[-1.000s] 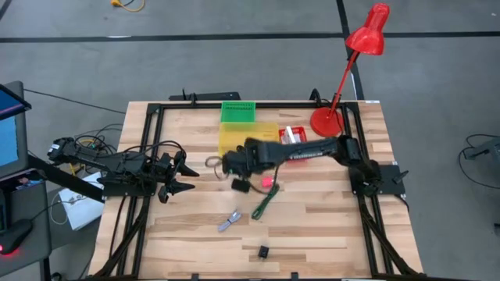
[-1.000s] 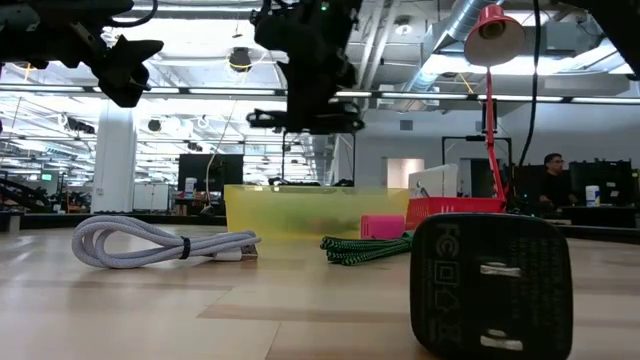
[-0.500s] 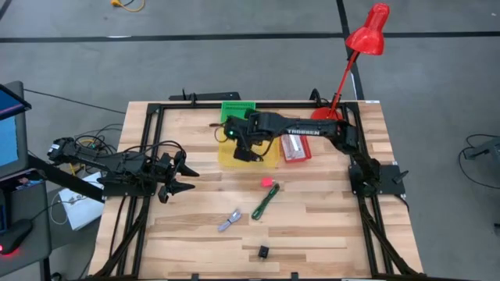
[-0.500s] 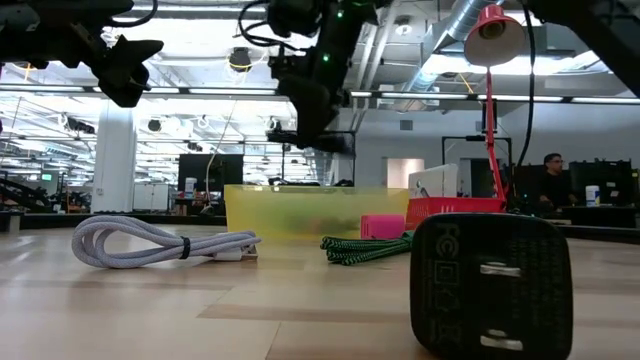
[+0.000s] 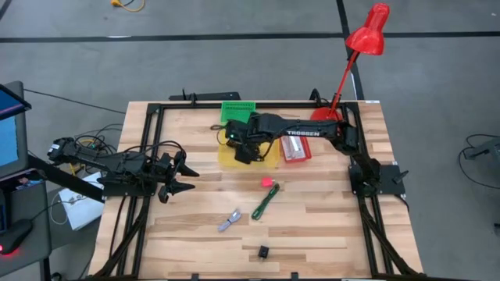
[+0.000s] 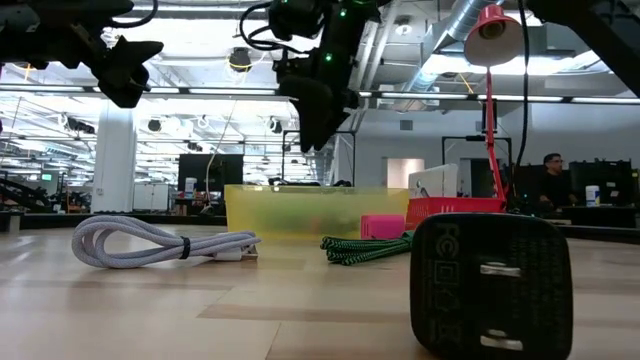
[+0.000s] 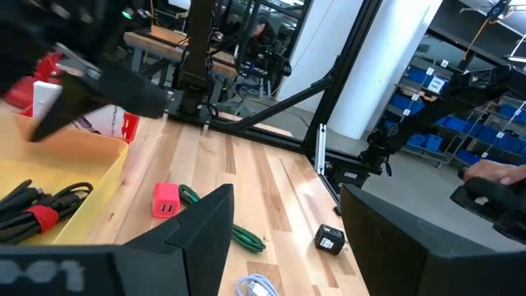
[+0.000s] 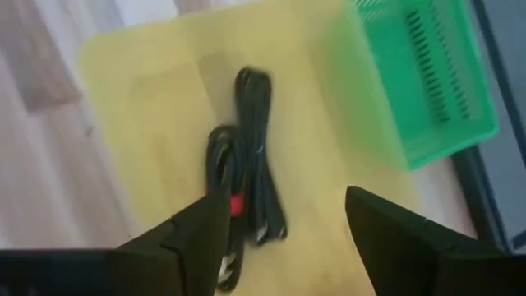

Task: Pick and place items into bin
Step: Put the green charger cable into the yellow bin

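My right gripper (image 5: 244,148) hangs open above the yellow bin (image 5: 269,133), touching nothing. Below it, a coiled black cable with a red tie (image 8: 246,164) lies on the bin's floor (image 8: 148,99). On the wood lie a pink block (image 5: 267,181), a green-black cable (image 5: 264,201), a white cable (image 5: 229,221) and a black charger (image 5: 264,251). At the table's left, my left gripper (image 5: 183,179) waits open above the table, nothing between its fingers (image 7: 214,214).
A green basket (image 5: 237,112) stands behind the yellow bin and a red bin (image 5: 295,148) with a carded package to its right. A red desk lamp (image 5: 328,117) stands at the far right corner. Black frame rails run along the table's edges.
My right gripper has gone from the table's middle toward the far edge, carrying the black cable over the yellow bin. There it has opened and let go. The cable has dropped and now lies on the bin's floor.
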